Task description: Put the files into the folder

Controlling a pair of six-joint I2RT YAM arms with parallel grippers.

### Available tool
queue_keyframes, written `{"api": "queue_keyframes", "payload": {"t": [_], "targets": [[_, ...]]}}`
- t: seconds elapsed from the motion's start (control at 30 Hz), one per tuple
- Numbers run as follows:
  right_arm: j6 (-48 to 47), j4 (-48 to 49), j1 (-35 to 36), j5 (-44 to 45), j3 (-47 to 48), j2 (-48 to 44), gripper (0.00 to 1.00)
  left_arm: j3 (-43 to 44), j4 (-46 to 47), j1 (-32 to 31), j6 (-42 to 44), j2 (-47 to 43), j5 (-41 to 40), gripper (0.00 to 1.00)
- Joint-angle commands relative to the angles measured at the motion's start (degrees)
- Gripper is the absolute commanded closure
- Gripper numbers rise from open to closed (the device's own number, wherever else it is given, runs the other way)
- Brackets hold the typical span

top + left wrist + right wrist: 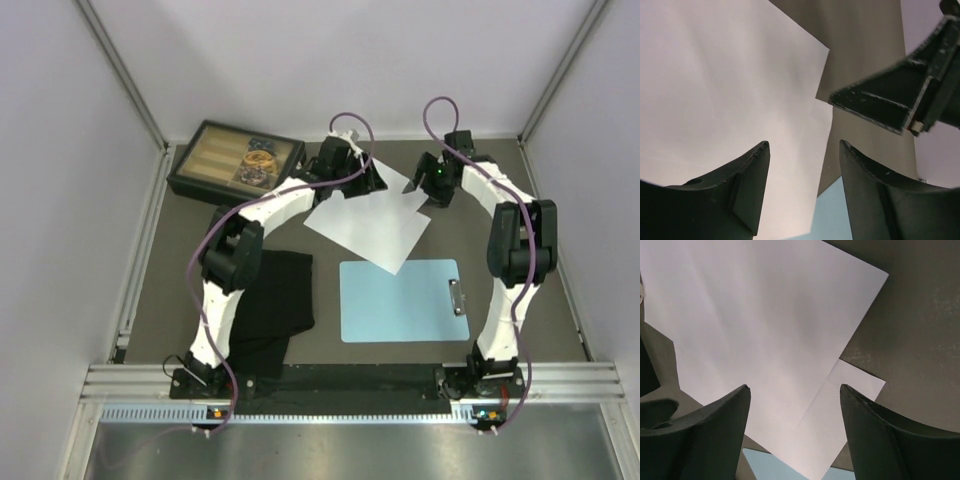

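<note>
White files (368, 228) beneath left tool (804, 145)

- You'll find no readable text, label, brand, number or sign in any of the three views.
- files (368, 228): the white faces you see are blank, in both wrist views too.
- folder (400, 300): plain light blue; its clip (457, 297) is too small for you to read any marking.
- dark box (215, 190): tan compartments inside, some holding coiled items; any marking is too small to read.
</note>
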Motion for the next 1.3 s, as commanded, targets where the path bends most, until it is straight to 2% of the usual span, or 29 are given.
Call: {"api": "queue_keyframes", "payload": {"t": [0.0, 0.13, 0.27, 0.53, 0.67, 0.77, 1.0, 1.27], "targets": [[1.10, 1.74, -1.08, 2.71, -1.90, -3.51, 0.29, 5.74, 3.45, 0.03, -0.80, 4.44, 4.75, 0.38], [-0.83, 2.44, -2.22, 2.55, -8.47, -5.09, 0.33, 5.03, 3.73, 0.12, -1.68, 7.34, 4.85, 0.40], [-0.84, 3.05, -2.75, 1.86, -13.14, -6.67, 0.38, 0.82, 3.90, -1.02, 0.07, 5.95, 2.56, 0.42], [2.59, 9.81, -2.58, -0.17, -24.48, -11.07, 0.38, -2.70, -0.57, -1.55, -0.62, 7.08, -3.15, 0.42], [4.17, 11.31, -1.26, -0.97, -26.42, -11.24, 0.38, -1.91, -4.35, -1.55, -3.08, 10.24, -3.60, 0.48], [5.05, 11.67, 0.93, 0.17, -27.30, -12.38, 0.38, -3.93, -3.57, -1.47, -5.01, 10.07, -3.60, 0.50], [10.32, 15.17, 2.78, 1.76, -32.92, -16.07, 0.37, -9.11, -0.67, -1.12, -8.53, 9.10, -3.51, 0.51], [13.23, 18.52, 6.12, 1.93, -36.71, -16.08, 0.37, -9.73, -0.14, -0.59, -10.82, 10.68, -0.52, 0.51]]}}
